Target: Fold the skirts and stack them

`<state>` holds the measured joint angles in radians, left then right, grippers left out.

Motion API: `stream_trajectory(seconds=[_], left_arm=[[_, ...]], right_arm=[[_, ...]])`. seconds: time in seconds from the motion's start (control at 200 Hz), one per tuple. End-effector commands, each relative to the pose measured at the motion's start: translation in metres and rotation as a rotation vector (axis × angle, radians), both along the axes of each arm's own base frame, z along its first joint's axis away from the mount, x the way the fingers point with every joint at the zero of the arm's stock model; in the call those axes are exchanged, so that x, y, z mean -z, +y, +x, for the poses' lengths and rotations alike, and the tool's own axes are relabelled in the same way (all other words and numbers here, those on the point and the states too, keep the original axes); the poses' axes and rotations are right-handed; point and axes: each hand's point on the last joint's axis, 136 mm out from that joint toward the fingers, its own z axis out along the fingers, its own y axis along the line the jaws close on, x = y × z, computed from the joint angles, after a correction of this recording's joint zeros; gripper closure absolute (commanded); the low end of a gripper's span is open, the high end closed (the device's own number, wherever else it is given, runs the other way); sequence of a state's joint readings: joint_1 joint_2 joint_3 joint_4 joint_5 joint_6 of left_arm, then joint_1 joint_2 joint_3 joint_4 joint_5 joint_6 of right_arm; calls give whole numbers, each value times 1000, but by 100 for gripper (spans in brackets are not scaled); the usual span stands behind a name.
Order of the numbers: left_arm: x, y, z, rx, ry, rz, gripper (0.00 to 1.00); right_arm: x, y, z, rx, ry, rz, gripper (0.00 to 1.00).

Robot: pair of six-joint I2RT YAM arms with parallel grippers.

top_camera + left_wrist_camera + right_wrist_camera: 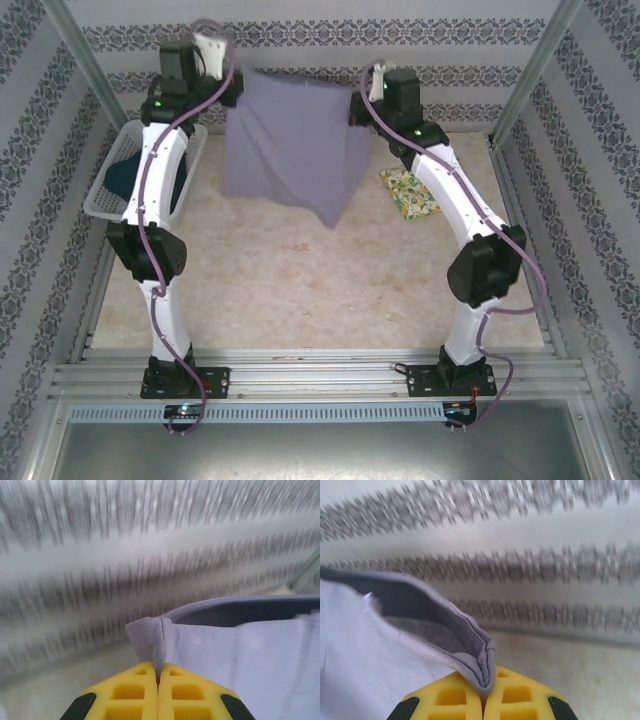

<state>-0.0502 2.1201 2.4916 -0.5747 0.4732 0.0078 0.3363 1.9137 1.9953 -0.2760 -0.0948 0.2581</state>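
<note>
Above the counter [300, 290], left hand [158, 677] and right hand [484, 692] each clamp a corner of the grey skirt [295, 140]. I judge the yellow skirt [410, 192] folded; the blue skirt [122, 178] lies in the basket [100, 208].

Left gripper [158, 687]: yellow fingers [127, 695] closed together, pinching a folded corner of the grey-lavender skirt [240, 650]. Blurred patterned wall [125, 555] behind.
</note>
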Motion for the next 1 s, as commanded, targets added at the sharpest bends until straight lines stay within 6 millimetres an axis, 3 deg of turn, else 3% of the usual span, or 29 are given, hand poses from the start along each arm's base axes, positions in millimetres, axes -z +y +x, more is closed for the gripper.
stream_trajectory(seconds=[0.0,0.1,0.205,0.235,0.295,0.34,0.43,0.47,0.495,0.51,0.535,0.555,0.624,0.719,0.764,0.809,0.889,0.994], left_arm=[[-62,-17,-16,110,-170,-36,100],[-47,-35,-45,218,-126,-2,100],[7,-45,-80,234,-146,75,100],[27,-45,-96,229,-177,86,100],[59,-57,-138,305,-301,91,100],[91,-66,-168,324,-359,105,100],[161,-87,-211,358,-234,113,100],[191,-102,-230,417,-134,131,84],[207,-110,-242,443,-77,145,64],[215,-115,-248,460,-51,154,52],[225,-120,-259,483,-13,165,40],[229,-122,-266,492,8,166,36],[225,-120,-282,490,17,126,28],[206,-109,-294,458,-16,100,17],[199,-106,-295,447,3,72,1],[193,-104,-291,434,40,32,0],[195,-99,-265,322,164,-18,0],[227,-77,-211,30,422,-38,0]], right_arm=[[-17,7,8,-38,-80,-82,100],[9,5,-1,-52,-74,-65,100],[64,-9,-24,-35,-49,-58,99],[81,-12,-33,-38,-34,-64,90],[118,-18,-56,-58,14,-76,64],[144,-25,-75,-62,71,-90,53],[188,-57,-107,48,193,-137,31],[198,-74,-118,107,225,-143,25],[203,-85,-125,146,242,-144,22],[205,-92,-129,172,251,-143,16],[206,-102,-135,211,260,-136,10],[207,-109,-139,235,267,-131,3],[206,-125,-152,290,281,-107,2],[203,-123,-162,284,316,-57,2],[204,-113,-164,249,358,-15,2],[206,-97,-164,204,405,32,2],[211,-53,-164,67,470,84,2],[218,18,-170,-149,543,124,2]])
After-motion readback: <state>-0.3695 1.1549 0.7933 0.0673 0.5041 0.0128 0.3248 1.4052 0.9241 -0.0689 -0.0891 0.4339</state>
